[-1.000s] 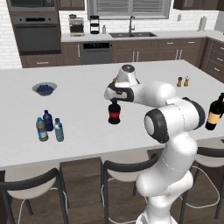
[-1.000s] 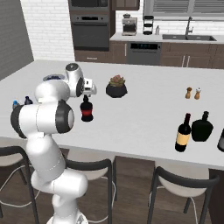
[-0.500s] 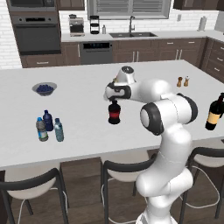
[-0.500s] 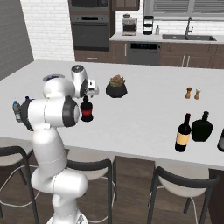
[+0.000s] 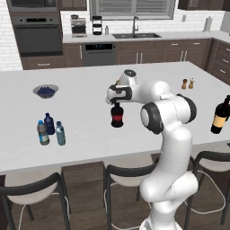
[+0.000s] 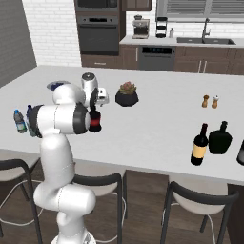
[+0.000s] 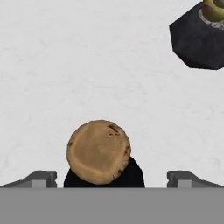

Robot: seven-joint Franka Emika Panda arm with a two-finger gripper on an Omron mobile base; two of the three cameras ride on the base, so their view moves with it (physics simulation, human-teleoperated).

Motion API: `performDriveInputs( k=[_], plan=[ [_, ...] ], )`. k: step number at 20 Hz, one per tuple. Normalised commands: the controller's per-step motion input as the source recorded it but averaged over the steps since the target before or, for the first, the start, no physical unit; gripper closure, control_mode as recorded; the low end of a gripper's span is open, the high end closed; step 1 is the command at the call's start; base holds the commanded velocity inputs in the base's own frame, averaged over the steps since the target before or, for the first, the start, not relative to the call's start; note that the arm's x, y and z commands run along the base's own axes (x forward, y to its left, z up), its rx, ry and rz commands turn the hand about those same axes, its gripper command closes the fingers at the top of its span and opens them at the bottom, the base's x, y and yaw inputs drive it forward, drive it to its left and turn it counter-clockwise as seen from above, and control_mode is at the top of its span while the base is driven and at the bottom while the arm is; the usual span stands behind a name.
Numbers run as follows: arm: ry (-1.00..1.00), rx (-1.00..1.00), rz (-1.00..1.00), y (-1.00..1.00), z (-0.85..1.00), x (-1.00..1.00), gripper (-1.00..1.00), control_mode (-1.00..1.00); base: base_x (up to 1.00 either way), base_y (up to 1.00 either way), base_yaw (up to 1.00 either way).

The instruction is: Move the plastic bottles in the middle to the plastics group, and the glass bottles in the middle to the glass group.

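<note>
The squat dark bottle with a red label (image 5: 117, 117) stands mid-counter, and its brown cork top (image 7: 99, 151) sits low in the hand view. My gripper (image 5: 117, 103) hangs right over its neck, open, one fingertip (image 7: 42, 177) on each side of the cork and apart from it. The tall wine bottle with a tan label (image 6: 199, 146) stands at the right next to the black glossy bottle (image 6: 220, 138). At the left stand the dark-blue bottle (image 5: 49, 123), the greyish labelled bottle (image 5: 42, 133) and the pale-blue bottle (image 5: 59, 134).
A dark pot with a plant (image 6: 127, 95) stands just behind the squat bottle. A bowl of blueberries (image 5: 46, 91) sits at the far left. Two small shakers (image 5: 187, 83) stand at the back right. Stools line the counter's near edge.
The arm's elbow has swung a little and the hand has settled closer over the squat bottle's top. No bottle has moved.
</note>
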Motion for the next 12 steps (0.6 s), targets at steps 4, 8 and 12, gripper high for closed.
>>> performDriveInputs(
  k=[4,8,12],
  plan=[
    [0.0,0.0,0.06,0.1,-0.13,0.09,-1.0,-1.0,0.0,0.0,0.0],
    [0.0,0.0,0.05,0.06,-0.13,0.08,-1.0,-1.0,0.0,0.0,0.0],
    [-0.05,0.0,0.05,0.0,-0.05,0.0,-1.0,-1.0,0.0,0.0,0.0]
  ],
)
